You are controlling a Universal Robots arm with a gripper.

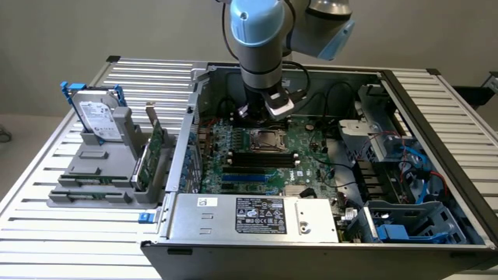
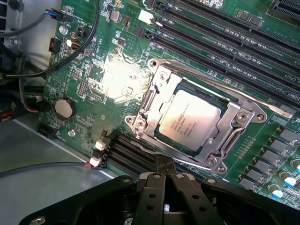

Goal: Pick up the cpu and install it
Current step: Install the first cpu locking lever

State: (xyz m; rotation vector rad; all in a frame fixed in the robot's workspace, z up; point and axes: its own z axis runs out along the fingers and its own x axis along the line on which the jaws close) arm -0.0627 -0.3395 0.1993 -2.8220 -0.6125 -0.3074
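Here the arm [image 1: 260,35] drops almost straight down from above into the open computer case [image 1: 327,233], its wrist hanging over the rear part of the motherboard [image 1: 265,169]. In the wrist view the gripper [image 2: 165,180] shows as two black fingers [image 2: 150,197] pressed together, tips meeting, with nothing between them. Just beyond the fingertips lies the cpu [image 2: 188,118], flat in its socket with its pale metal top facing up and the silver load frame [image 2: 225,136] around its edges; the thin retention lever [image 2: 276,110] runs along the far side of the socket. The fingers do not touch the chip.

Going across the exterior view from its left: well away from the fingers, outside the case, a grey holder [image 1: 101,175] on the slatted counter [image 1: 46,233] carries a hard drive [image 1: 100,116] standing upright and green cards [image 1: 155,146] on edge. Under the wrist sits the socket [image 1: 269,140], where the chip itself shows as a small silver square. Farther to the exterior view's right are drive cages and blue cables [image 1: 420,169], partly cut off by the case wall. The arm's upper joints are cut off by the frame.
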